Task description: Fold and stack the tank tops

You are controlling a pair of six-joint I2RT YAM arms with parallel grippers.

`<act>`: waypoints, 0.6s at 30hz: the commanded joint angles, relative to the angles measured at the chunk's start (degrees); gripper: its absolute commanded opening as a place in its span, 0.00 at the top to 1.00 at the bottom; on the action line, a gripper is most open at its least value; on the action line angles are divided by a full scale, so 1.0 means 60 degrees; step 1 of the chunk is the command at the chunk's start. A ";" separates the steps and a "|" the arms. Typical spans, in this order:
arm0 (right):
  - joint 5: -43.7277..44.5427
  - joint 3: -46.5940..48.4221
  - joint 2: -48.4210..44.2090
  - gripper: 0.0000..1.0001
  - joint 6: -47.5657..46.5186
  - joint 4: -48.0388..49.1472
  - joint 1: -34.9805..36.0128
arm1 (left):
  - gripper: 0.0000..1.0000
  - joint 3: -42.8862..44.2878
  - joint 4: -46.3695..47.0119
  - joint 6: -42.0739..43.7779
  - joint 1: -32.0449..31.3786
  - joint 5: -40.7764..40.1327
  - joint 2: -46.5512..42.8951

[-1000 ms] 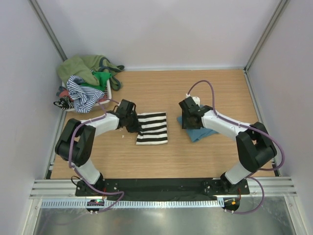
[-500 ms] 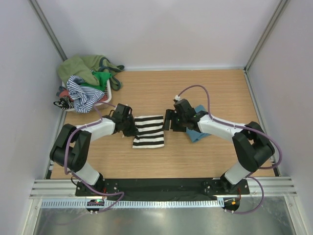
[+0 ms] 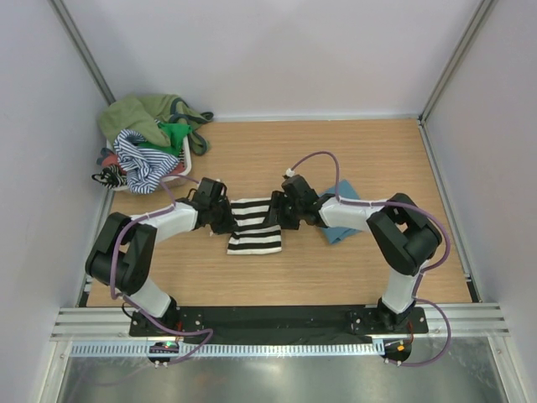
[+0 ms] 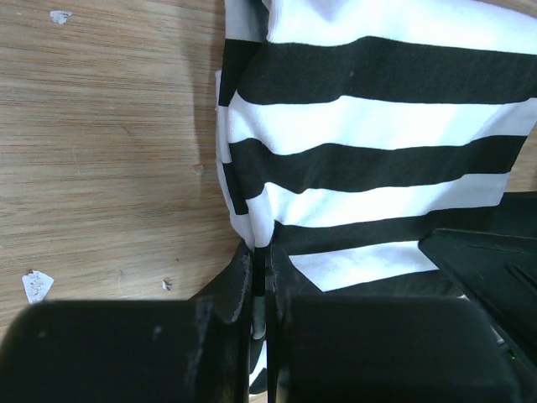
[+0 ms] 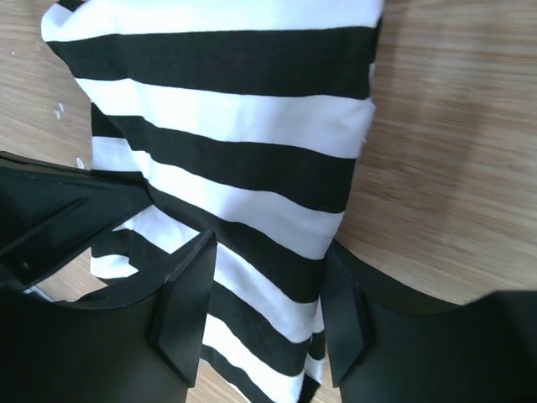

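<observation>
Top external view: one black-and-white striped top (image 3: 254, 225) lies mid-table as a compact rectangle, with an arm at each side edge. The left gripper (image 3: 227, 219) is clamped on its left edge; the left wrist view shows the fingers pressed together with a pinch of cloth between them. The right gripper (image 3: 276, 216) has its jaws apart, straddling the right edge, cloth between the fingers but not pinched. One teal top (image 3: 338, 233) lies just to the right, partly hidden under the right arm. At the far left corner sits one heap (image 3: 147, 138) in which I count three tops: one olive (image 3: 138, 113), one green (image 3: 174, 134), one thin navy-striped (image 3: 138, 159); any others in it are too tangled to tell. The fold looks unfinished and the folding step seems to be in hand. The next move probably calls for the right jaws to close, then both arms to fold the striped top more compactly mid-table.
</observation>
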 commanded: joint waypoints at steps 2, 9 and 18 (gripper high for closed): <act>0.0091 0.0034 0.0656 0.48 0.0308 0.0130 0.0260 | 1.00 -0.0152 -0.0229 0.0253 0.0044 -0.0410 0.0111; 0.0103 0.0370 0.0804 0.99 0.0147 0.0351 0.0260 | 1.00 0.0081 -0.0039 0.0034 0.0029 0.0028 0.0463; 0.0983 0.1322 -0.0163 0.99 -0.0629 -0.1257 -0.0032 | 1.00 0.1164 0.0181 -0.0698 -0.0366 0.0351 0.0376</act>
